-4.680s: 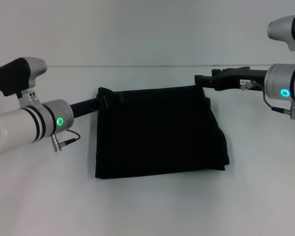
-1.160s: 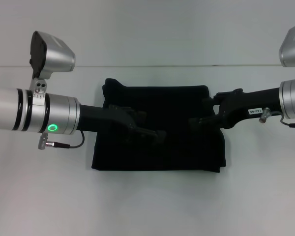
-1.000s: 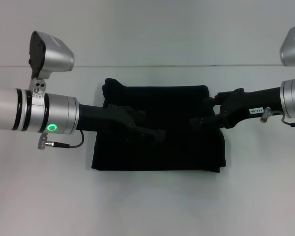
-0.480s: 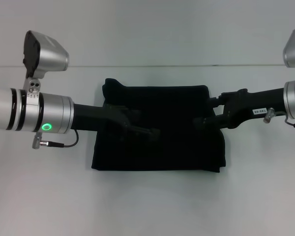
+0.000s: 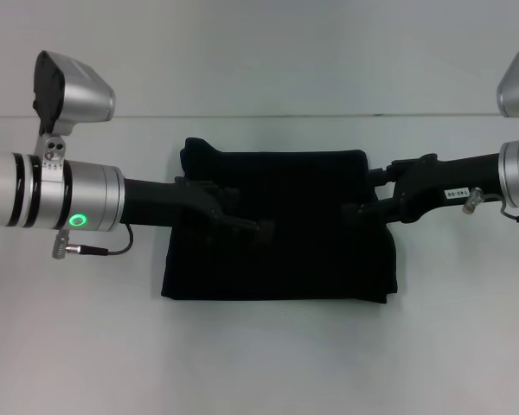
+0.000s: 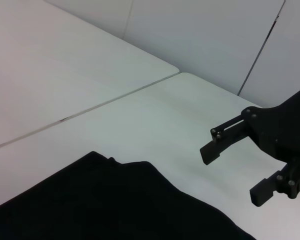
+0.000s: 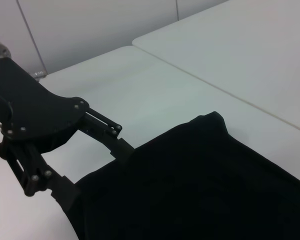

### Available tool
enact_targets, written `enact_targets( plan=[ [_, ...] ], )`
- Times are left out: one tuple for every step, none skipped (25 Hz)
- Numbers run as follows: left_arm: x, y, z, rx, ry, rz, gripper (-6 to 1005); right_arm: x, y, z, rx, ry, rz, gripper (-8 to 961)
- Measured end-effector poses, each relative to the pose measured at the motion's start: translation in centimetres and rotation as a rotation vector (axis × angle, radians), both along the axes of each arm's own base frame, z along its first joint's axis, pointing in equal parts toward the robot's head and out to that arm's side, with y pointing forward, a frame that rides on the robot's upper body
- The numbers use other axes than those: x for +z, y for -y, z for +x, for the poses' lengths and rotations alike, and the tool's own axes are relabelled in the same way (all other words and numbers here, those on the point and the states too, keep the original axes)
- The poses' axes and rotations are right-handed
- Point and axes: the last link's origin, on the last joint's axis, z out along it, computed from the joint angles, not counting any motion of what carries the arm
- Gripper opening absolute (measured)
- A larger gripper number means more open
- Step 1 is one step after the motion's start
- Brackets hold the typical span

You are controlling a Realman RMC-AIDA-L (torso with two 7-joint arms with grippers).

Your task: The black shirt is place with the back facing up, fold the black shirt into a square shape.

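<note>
Lying flat on the white table (image 5: pixel 268 363), the black shirt (image 5: pixel 281 259) is already folded into a compact block, close to square but somewhat wider than deep, so its long axis runs side to side across the robot's front. One far corner, on the robot's left, rises in a small peak above the shirt's otherwise straight far edge; the near edge sits straight, with the right side slightly rounded.

The left gripper (image 5: pixel 261 232) hovers over the shirt's left half, its jaws parted and holding nothing, as the right wrist view confirms. The right gripper (image 5: pixel 356 210) sits at the shirt's right edge, jaws likewise spread and empty, as the left wrist view shows. Neither appears to pinch fabric.

Assessment: the folding looks essentially complete, and the step in hand is judged to be clearing both arms from the shirt. To do this well, each gripper should lift clear of the shirt before travelling outward, so that no fingertip drags the top layer and opens the fold. The jaws should remain parted so no cloth is caught. The raised far-left corner is the one defect against a true square; a light press there would tidy it, if a correction is wanted.
</note>
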Motion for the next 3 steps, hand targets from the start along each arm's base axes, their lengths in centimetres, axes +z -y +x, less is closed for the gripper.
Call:
enact_targets(
  plan=[
    [-0.03,0.02,-0.02,0.001,0.0,-0.001,952,0.01,0.0,0.0,-0.001,0.0,0.0,868],
    [-0.05,0.03,-0.02,0.001,0.0,-0.001,952,0.01,-0.01,0.01,-0.001,-0.001,0.001,868],
    [-0.06,0.04,-0.03,0.002,0.001,-0.001,952,0.02,-0.03,0.01,-0.002,-0.001,0.002,868]
  ],
)
